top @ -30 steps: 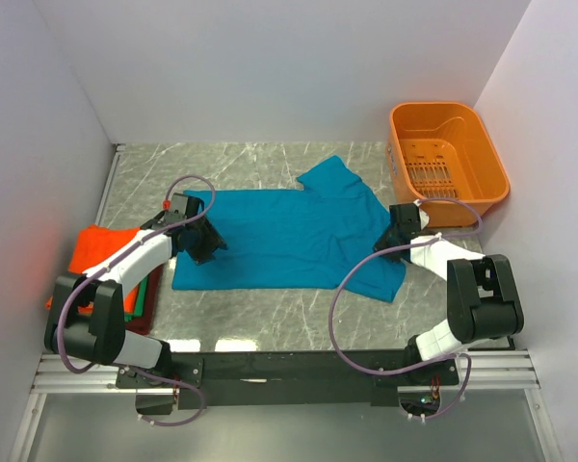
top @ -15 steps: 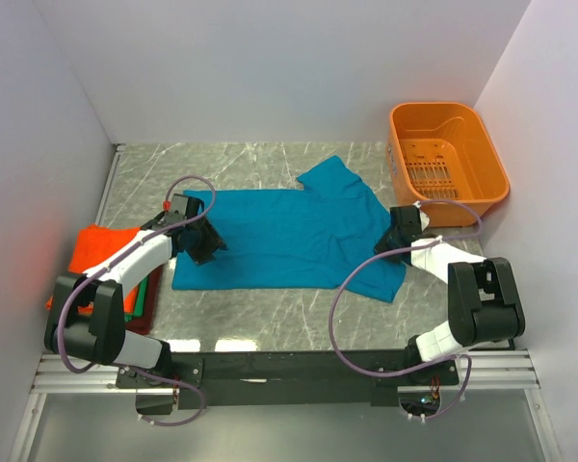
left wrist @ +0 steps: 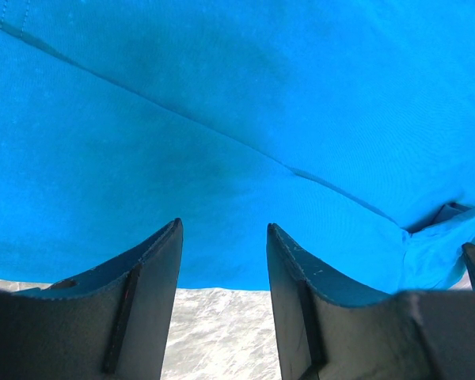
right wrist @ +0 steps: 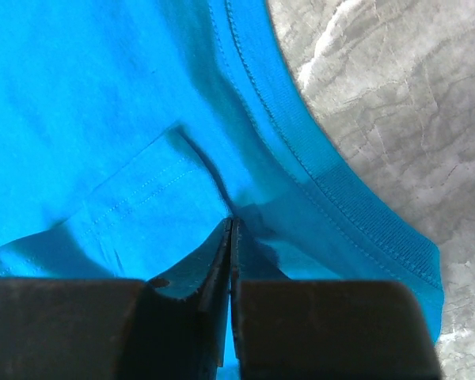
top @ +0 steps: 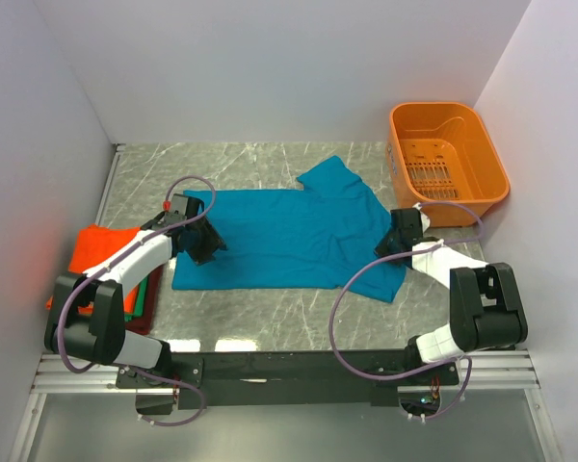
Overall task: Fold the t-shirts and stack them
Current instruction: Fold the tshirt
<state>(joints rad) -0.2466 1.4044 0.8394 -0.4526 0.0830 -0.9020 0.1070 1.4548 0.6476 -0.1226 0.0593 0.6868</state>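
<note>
Pinching the shirt [top: 279, 236], spread flat mid-table, our right gripper [right wrist: 230, 224] has its jaws together on a fold at its right end; our left gripper [left wrist: 224, 237] hovers, jaws apart, over its left edge. We should clamp left too, then lift both evenly.

Teal-blue t-shirt [top: 289, 236] on grey marbled table [top: 250, 164], orange basket [top: 482, 144].

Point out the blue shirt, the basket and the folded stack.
blue shirt [top: 289, 236]: top view, middle of its spread body.
basket [top: 435, 106]: top view, far rim.
folded stack [top: 94, 245]: top view, its orange top layer, left of the left arm.
</note>
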